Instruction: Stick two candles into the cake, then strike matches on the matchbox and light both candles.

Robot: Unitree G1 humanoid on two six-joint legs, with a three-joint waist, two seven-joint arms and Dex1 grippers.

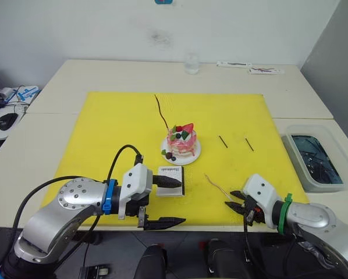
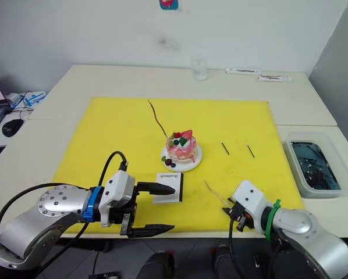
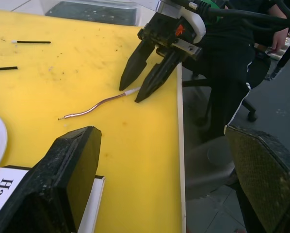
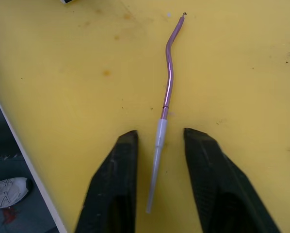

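Left tool open, right tool (image 4: 159, 145) closing and straddling tan candle (image 4: 167, 82), left tool (image 1: 168, 201) over matchbox (image 1: 173, 174) reading "Hand…"

Matchbox (image 1: 170, 181): middle covered by upper finger of the left hand (image 1: 169, 201); black lettering too small to read from the head views. In the left wrist view the box is cut by the picture's edge, only "Hand" legible.

Cake (image 1: 181, 142): only a sliver of plate rim enters the left wrist view.

Tan candle (image 4: 166, 87): white base end lies between the fingers of the right hand (image 4: 157, 182); it touches neither finger.

Matches (image 1: 223, 142): head ends indistinguishable from the head views.

Grey bin (image 1: 317, 158) at the desk's right: dark contents unidentifiable.

Person (image 3: 242, 58) beyond the desk edge: cropped, dark clothing and a bare hand seen.
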